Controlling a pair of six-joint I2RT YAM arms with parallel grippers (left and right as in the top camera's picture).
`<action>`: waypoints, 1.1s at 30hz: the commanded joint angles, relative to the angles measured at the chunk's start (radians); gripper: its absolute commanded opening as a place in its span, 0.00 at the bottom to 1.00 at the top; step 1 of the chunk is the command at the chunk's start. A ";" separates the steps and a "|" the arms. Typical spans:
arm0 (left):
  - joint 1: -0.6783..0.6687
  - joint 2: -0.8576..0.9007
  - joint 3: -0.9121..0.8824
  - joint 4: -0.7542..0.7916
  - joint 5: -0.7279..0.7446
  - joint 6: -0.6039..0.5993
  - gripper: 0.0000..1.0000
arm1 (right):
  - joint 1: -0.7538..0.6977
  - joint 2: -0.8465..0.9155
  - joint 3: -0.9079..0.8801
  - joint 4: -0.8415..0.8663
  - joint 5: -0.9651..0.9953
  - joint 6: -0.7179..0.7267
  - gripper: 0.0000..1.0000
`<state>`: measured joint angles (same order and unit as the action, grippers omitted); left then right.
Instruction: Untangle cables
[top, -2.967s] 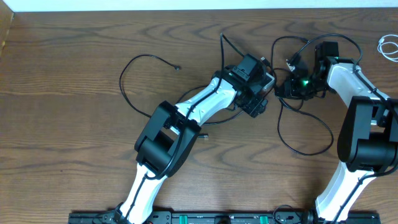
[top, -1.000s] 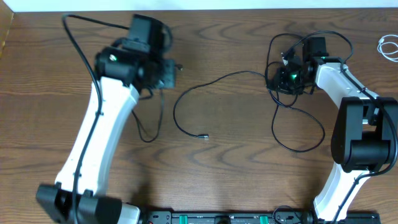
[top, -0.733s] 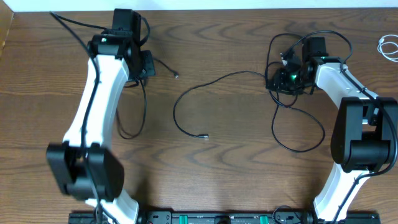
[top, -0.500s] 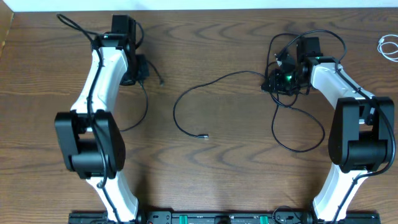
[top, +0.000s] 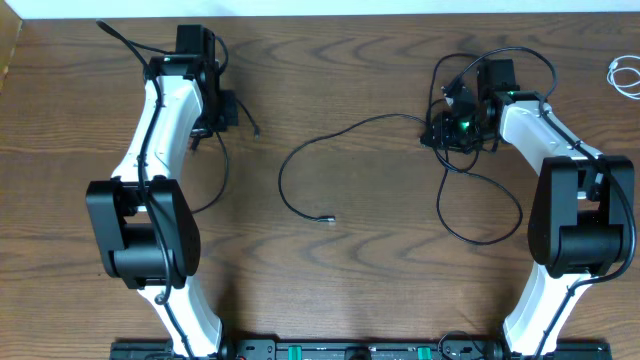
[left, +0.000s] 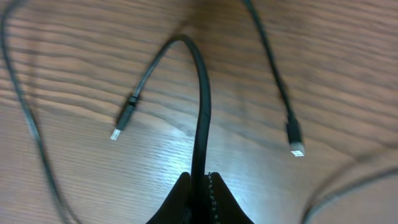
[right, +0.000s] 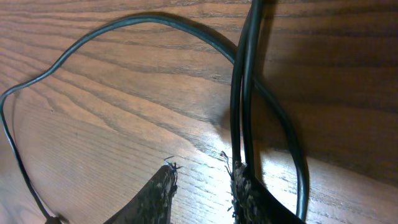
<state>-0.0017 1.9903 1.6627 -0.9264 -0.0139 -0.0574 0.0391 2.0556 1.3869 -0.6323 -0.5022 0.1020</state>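
— Where the left jaws meet, the wrist view shows them pinched on a black cable (left: 202, 106), with plug ends (left: 295, 140) on the worktop (left: 348, 62) either side.
— Overhead hides that grip. The right jaws stand apart, two strands (right: 238, 93) against one finger (right: 249, 193); only overhead shows the tangle (top: 439, 200) spreading beyond.

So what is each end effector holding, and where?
Left end effector pinches a black cable a short way behind its plug. Right end effector: jaws apart, nothing between.

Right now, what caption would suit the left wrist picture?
Left fingers pinch a black cable that arches down to its plug end on the wooden table.
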 joint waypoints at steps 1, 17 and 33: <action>0.000 -0.031 0.009 -0.026 0.155 0.024 0.07 | 0.010 0.005 0.010 0.001 -0.001 -0.014 0.29; -0.299 -0.368 0.116 0.129 0.425 -0.146 0.08 | 0.021 0.005 0.010 0.018 -0.006 -0.020 0.35; -0.544 -0.435 0.116 0.390 0.295 -0.354 0.07 | -0.056 0.005 0.010 -0.075 -0.179 -0.128 0.40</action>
<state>-0.5510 1.5539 1.7737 -0.4660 0.3820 -0.3790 0.0090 2.0556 1.3869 -0.6876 -0.6430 0.0273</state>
